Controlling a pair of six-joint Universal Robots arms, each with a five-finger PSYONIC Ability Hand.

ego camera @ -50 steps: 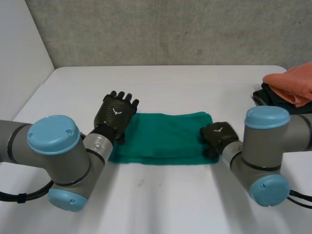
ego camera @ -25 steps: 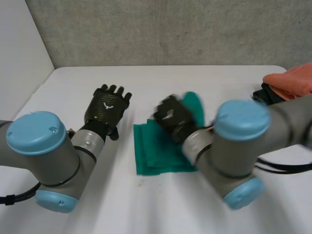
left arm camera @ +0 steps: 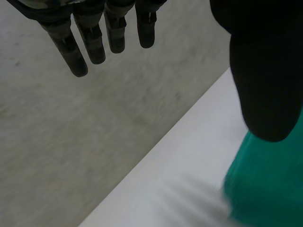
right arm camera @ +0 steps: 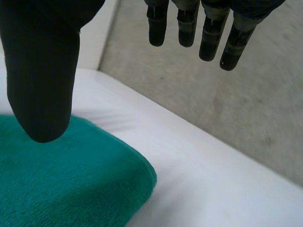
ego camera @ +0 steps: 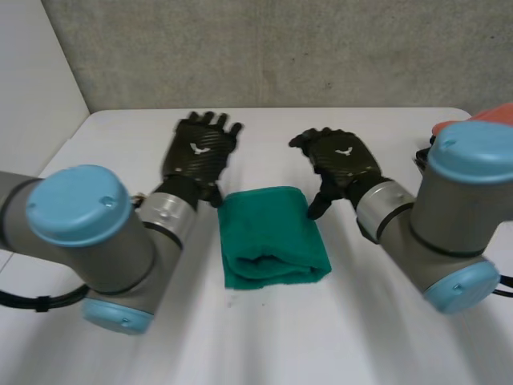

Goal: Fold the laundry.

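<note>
A green cloth (ego camera: 271,235) lies folded into a small thick square on the white table (ego camera: 264,337), between the two arms. My left hand (ego camera: 199,154) hovers just beyond the cloth's far left corner, fingers straight and spread, holding nothing. My right hand (ego camera: 341,163) is raised beside the cloth's far right corner, fingers relaxed and empty. The left wrist view has the straight fingers (left arm camera: 90,38) and the thumb over the edge of the cloth (left arm camera: 270,184). In the right wrist view the thumb (right arm camera: 42,71) hangs above the rounded fold of the cloth (right arm camera: 71,179).
An orange cloth (ego camera: 501,114) lies on dark folded laundry (ego camera: 423,156) at the table's right edge. A grey wall (ego camera: 264,48) rises behind the table's far edge.
My right hand carried the cloth's right end over to the left, folding it in half, then let go and drew back to the right. My left hand shifted away from the cloth.
</note>
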